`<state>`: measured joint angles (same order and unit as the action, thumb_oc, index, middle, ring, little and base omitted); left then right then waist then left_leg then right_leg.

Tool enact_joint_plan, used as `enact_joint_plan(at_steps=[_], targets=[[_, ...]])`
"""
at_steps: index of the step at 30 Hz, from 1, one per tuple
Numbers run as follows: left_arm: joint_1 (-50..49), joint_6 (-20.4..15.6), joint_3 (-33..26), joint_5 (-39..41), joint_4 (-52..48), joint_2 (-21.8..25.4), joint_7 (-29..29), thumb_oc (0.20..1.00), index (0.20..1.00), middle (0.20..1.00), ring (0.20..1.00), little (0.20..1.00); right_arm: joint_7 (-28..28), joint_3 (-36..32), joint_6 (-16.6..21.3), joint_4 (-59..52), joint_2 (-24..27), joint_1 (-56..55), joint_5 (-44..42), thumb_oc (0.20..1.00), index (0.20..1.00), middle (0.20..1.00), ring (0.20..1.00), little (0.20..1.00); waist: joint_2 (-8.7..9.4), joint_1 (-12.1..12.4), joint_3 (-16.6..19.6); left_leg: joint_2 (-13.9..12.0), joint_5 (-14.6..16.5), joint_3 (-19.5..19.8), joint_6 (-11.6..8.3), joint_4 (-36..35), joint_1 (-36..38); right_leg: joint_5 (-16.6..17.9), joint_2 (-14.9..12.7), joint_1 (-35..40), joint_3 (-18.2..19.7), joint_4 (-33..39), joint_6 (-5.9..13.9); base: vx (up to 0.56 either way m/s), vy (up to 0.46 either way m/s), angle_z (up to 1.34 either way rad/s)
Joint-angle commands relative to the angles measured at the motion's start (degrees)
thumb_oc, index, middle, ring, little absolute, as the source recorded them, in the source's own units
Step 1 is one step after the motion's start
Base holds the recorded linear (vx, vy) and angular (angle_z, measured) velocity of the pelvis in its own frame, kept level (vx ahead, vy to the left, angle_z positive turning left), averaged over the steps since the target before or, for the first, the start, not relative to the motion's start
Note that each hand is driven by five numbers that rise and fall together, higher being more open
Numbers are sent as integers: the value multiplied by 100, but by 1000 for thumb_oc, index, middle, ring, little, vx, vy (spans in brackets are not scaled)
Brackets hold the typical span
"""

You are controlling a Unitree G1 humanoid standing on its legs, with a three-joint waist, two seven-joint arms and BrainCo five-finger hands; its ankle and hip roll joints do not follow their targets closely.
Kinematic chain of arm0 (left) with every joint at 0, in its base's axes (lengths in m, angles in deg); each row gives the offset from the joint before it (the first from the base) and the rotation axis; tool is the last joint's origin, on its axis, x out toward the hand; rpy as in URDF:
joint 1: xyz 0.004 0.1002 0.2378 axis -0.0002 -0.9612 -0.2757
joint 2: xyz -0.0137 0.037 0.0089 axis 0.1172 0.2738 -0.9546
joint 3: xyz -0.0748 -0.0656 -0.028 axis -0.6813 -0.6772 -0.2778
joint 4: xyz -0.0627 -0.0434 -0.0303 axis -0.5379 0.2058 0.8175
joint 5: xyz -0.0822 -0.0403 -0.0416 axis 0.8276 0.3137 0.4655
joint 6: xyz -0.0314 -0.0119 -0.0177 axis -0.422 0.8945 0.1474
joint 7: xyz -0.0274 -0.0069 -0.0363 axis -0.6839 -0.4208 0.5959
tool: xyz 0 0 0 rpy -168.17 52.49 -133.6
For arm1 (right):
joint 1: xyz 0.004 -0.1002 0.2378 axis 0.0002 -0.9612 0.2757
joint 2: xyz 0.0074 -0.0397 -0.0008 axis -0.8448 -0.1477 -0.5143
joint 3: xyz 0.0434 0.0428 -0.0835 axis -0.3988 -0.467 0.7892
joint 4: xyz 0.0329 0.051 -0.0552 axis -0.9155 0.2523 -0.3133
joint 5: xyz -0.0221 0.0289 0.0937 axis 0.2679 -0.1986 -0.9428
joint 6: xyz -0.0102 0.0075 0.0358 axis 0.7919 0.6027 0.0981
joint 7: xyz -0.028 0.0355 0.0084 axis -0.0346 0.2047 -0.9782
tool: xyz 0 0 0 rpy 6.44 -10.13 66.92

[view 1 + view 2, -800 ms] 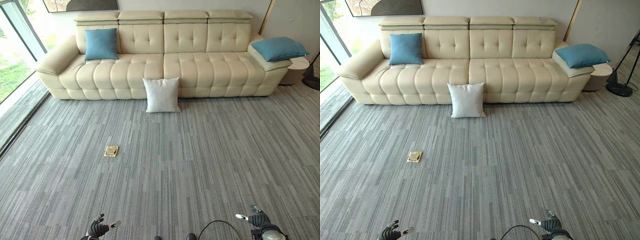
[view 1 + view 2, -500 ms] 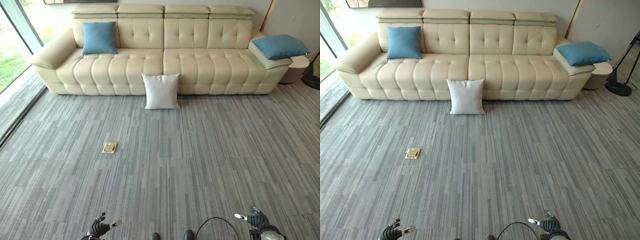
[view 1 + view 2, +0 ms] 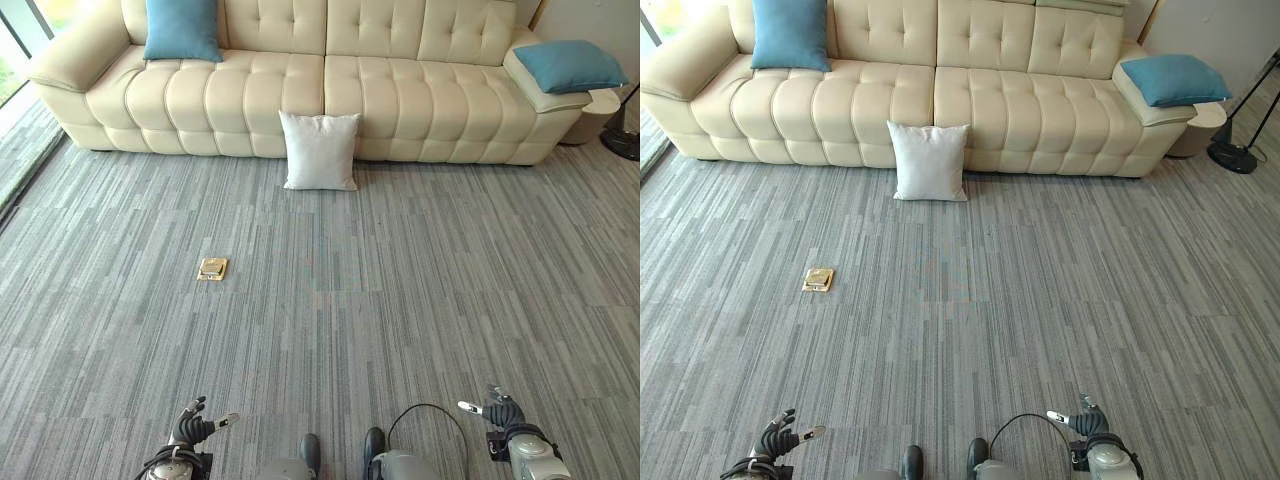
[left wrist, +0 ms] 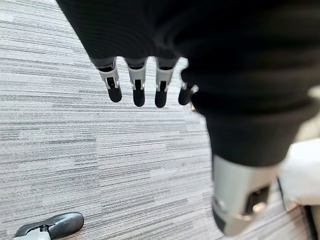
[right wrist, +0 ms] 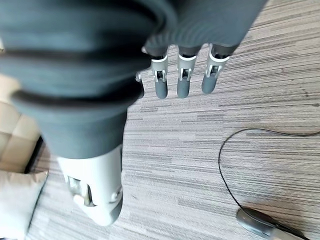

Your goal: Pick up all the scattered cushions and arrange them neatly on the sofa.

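A white cushion stands on the carpet, leaning against the front of the cream sofa. One blue cushion rests upright against the sofa's back at the left end. Another blue cushion lies on the right armrest. My left hand hangs low at the bottom left, far from the cushions, its fingers relaxed and holding nothing. My right hand is at the bottom right, its fingers also straight and empty.
A small brass floor box sits in the grey carpet left of centre. A round side table and a black lamp base stand right of the sofa. A glass wall runs along the left edge.
The whole view has shifted down and closer: the sofa and cushions sit higher and larger in the picture. Both hands hang as before.
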<state>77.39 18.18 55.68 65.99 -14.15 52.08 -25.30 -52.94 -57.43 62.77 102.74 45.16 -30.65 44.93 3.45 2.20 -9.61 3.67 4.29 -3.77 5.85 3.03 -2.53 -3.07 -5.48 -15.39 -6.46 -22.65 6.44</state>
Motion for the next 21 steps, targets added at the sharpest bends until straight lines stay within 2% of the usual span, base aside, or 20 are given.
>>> enact_joint_plan(at_steps=[1, 3, 5, 9, 11, 12, 13, 14, 15, 16, 18, 21], targets=[[-37, -93, -28, 61, -105, 255, -92, 1000, 1000, 1000, 1000, 1000, 153, 133, 135, -120, 28, -2, -113, 1000, 1000, 1000, 1000, 1000, 113, 2, 182, 145, 778, 482, -349, 701, 11, 517, -139, -14, -229, 1092, 305, 210, 3, 6], [20, -82, 14, 82, -49, 204, -129, 1000, 1000, 1000, 1000, 1000, 182, 160, 119, -139, 31, 3, -130, 1000, 1000, 1000, 1000, 1000, 89, -94, 111, 172, 893, 637, -383, 645, 279, 641, -52, -240, -384, 1431, 381, 329, -17, 15], [25, -116, 64, 6, -17, 118, -144, 1000, 1000, 1000, 1000, 1000, 209, 164, 115, -230, 79, -107, -103, 1000, 1000, 1000, 1000, 1000, 76, -214, 76, 186, 1063, 959, -500, 554, 778, 905, 56, -526, -577, 1898, 527, 485, -72, 52], [15, -102, 109, -77, 1, 109, -123, 1000, 1000, 1000, 1000, 1000, 177, 175, 125, -250, 93, -204, -53, 1000, 1000, 1000, 1000, 1000, 69, -296, 142, 49, 1162, 1239, -606, 533, 1161, 968, 9, -567, -677, 1765, 499, 332, -125, 53], [-30, -75, 99, -107, 9, 111, -99, 1000, 1000, 1000, 1000, 1000, 166, 145, 140, -220, 50, -232, -70, 1000, 1000, 1000, 1000, 1000, 56, -316, 276, -186, 1009, 1277, -747, 527, 1342, 994, 38, -505, -722, 1628, 430, 444, -271, 69], [-56, -56, 112, -89, -11, 109, -51, 1000, 1000, 1000, 1000, 1000, 148, 140, 154, -247, 17, -232, -92, 1000, 1000, 1000, 1000, 1000, 11, -340, 352, -461, 554, 1203, -974, 881, 1192, 922, 53, -344, -848, 1599, 362, 404, -315, 85], [-46, -55, 161, -102, -57, 118, -45, 1000, 1000, 1000, 1000, 1000, 163, 166, 193, -251, 37, -204, -122, 1000, 1000, 1000, 1000, 1000, 8, -341, 332, -576, 350, 1112, -1035, 1244, 948, 867, 57, -236, -872, 1628, 309, 371, -314, 74], [-31, -56, 208, -106, -108, 109, -20, 1000, 1000, 1000, 1000, 1000, 175, 197, 193, -216, 74, -141, -171, 1000, 1000, 1000, 1000, 1000, -8, -345, 329, -826, -8, 790, -1033, 1603, 668, 715, 111, -75, -933, 1683, 196, 192, -193, 31], [-1, -55, 225, -75, -105, 82, -31, 1000, 1000, 1000, 1000, 1000, 189, 220, 193, -187, 90, -97, -190, 1000, 1000, 1000, 1000, 1000, 8, -330, 315, -946, -132, 564, -986, 1770, 434, 647, 106, -1, -930, 1726, 153, 207, -161, 15], [41, -58, 236, -38, -83, 66, -38, 1000, 1000, 1000, 1000, 1000, 192, 250, 190, -164, 105, -47, -214, 1000, 1000, 1000, 1000, 1000, 43, -304, 306, -975, -11, 374, -878, 1771, 247, 589, 109, 65, -915, 1767, 130, 271, -109, -11], [119, -72, 338, -63, -99, 20, -35, 1000, 1000, 1000, 1000, 1000, 222, 232, 212, -128, 178, 49, -237, 1000, 1000, 1000, 1000, 1000, 91, -150, 232, -774, 451, -18, -805, 1297, -412, 400, 79, 378, -793, 1931, 156, 327, -43, -50], [191, -56, 402, -109, -69, 22, -21, 1000, 1000, 1000, 1000, 1000, 245, 221, 201, -109, 189, 94, -259, 1000, 1000, 1000, 1000, 1000, 103, -90, 136, -563, 294, -123, -841, 1127, -989, 347, 85, 537, -771, 2024, 122, 103, 10, -20]])
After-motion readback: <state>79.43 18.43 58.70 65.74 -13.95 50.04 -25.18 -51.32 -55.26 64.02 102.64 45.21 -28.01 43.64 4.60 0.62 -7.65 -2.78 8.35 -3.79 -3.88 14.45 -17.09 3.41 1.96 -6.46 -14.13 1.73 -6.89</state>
